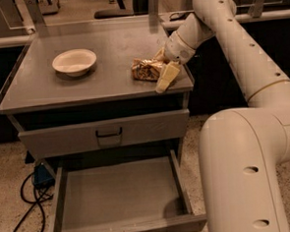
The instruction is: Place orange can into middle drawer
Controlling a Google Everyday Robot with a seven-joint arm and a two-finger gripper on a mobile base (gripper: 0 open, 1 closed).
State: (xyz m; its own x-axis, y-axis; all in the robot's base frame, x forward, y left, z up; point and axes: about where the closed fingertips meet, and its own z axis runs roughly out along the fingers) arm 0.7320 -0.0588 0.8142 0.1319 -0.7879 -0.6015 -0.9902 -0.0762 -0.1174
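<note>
Camera view: fingers [166,76] closing around crinkly orange can [145,69], tabletop [84,92].

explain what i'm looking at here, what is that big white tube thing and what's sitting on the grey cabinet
The big white tube is a robot arm, built from thick jointed segments and mounted on a mobile base. There is only one picture, taken from a camera looking down at the cabinet from the robot's side; where that camera is mounted isn't known.

At the arm's tip is the gripper, its two-finger hand. It sits at the right edge of the cabinet top, right up against the orange can, a crinkly gold-brown object lying there. Whether it has actually gripped the can can't be told.

Further left on the top stands a white bowl. Below is a closed drawer with a black handle, and under that the middle drawer, pulled open. The can is not in it yet.
</note>
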